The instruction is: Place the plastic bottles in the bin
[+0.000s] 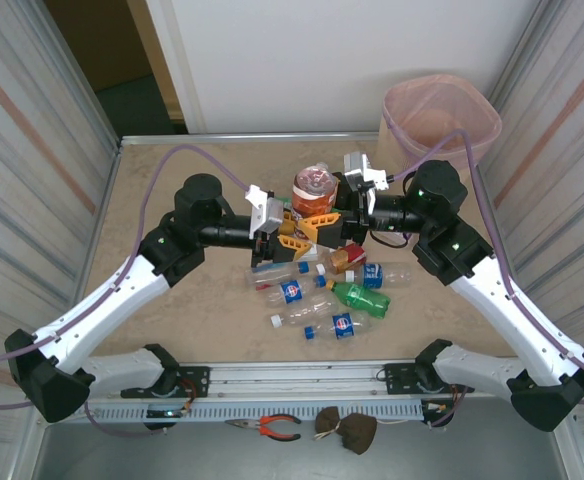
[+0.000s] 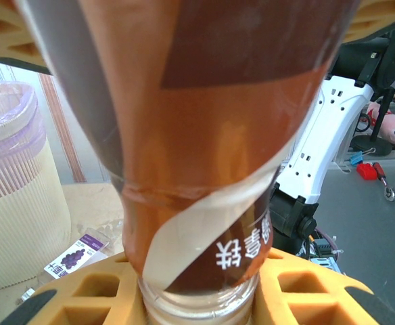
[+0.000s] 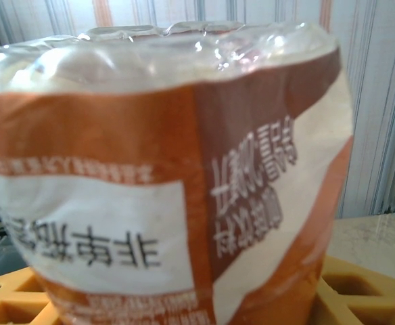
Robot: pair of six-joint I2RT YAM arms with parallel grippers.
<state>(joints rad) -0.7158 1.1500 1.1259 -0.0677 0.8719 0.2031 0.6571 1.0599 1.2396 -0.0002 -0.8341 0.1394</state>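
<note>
1 orange-labelled bottle [image 1: 314, 190] sits in left gripper [image 1: 297, 230], right gripper [image 1: 334, 226] seemingly gripping too.

**Stock listing: recyclables and receptacle**

Orange-labelled bottle [image 1: 314, 190]: clear, crumpled, held raised at mid-table. Other bottles [image 1: 322, 298]: clear or green, blue and red labels, lying heaped just nearer. Bin [image 1: 491, 118]: pink-lined, upright, at the far right corner.

Beige marbled tabletop [image 1: 222, 322], corrugated metal side walls [image 1: 32, 130]; white panel behind [image 1: 322, 60], dark doorway far left [image 1: 132, 90]
</note>
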